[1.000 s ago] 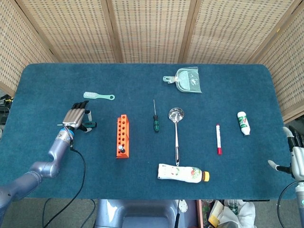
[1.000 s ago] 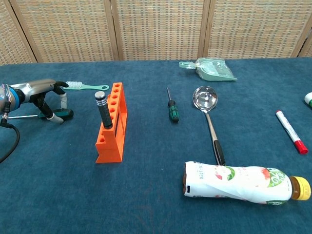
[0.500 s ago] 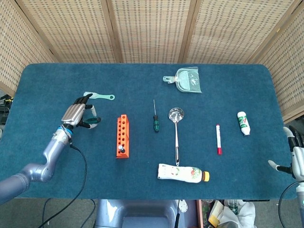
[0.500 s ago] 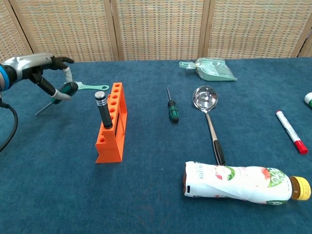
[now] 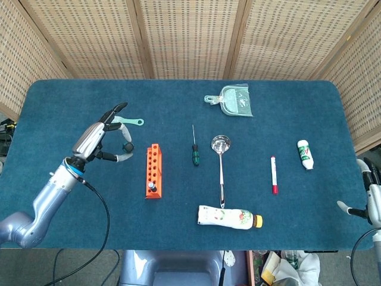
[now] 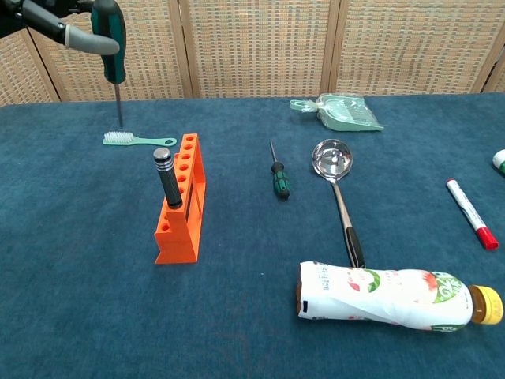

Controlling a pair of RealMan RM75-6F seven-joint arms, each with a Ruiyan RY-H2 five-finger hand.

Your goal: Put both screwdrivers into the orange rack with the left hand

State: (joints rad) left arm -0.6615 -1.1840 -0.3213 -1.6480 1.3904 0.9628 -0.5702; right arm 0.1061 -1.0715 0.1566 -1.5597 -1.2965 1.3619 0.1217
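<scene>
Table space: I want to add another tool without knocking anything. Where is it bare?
Bare cloth lies near the table's front edge left of the orange rack, and along the far edge left of the dustpan. It is crowded between the rack and the red marker, around the ladle and bottle.

Left hand (image 5: 101, 138) sits mid-left in the head view, arm running down to the lower-left corner, thumb and a finger pinching a screwdriver (image 6: 112, 55) that hangs upright, other fingers fanned out. Right hand (image 5: 371, 199) just peeks in at the lower-right edge, fingers apart.
</scene>
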